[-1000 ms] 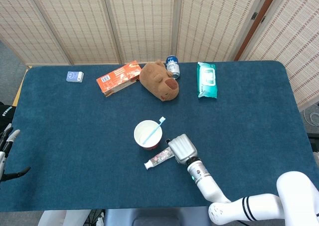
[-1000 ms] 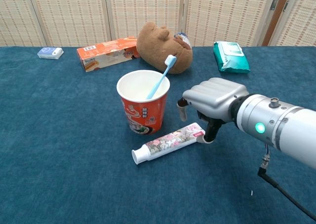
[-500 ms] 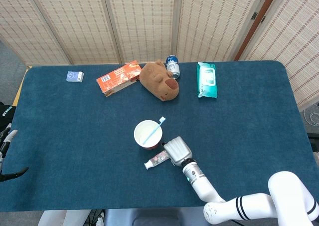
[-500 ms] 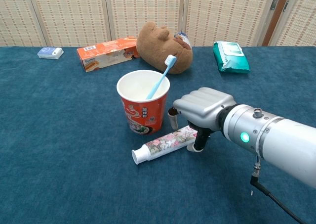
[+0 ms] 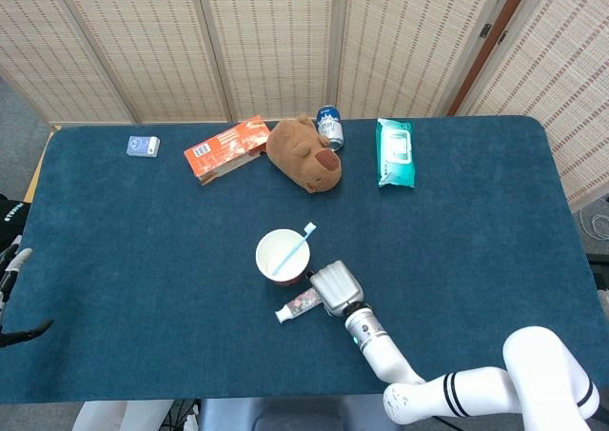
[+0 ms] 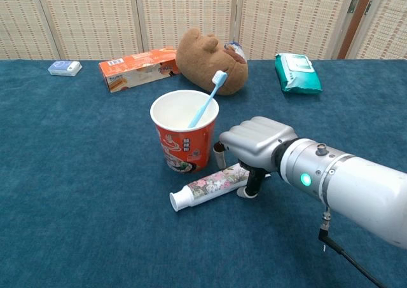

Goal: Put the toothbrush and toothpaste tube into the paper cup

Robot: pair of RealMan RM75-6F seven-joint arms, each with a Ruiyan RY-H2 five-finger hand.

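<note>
Currently the right hand [image 6: 254, 143] straddles the toothpaste tube [image 6: 210, 186] lying beneath its fingers; grip cannot be confirmed. Tube judged light, soft, slippery: take mid-body. Toothbrush [image 6: 206, 100] already in paper cup [image 6: 184, 135].

The toothbrush [image 6: 205, 100] stands in the paper cup [image 6: 185, 139] (toothpaste tube [image 6: 210, 185] lying just before it).

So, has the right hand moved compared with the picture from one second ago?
Yes. The right hand has shifted left, closer to the paper cup, and its fingers now straddle the toothpaste tube, which lies flat on the table.
</note>
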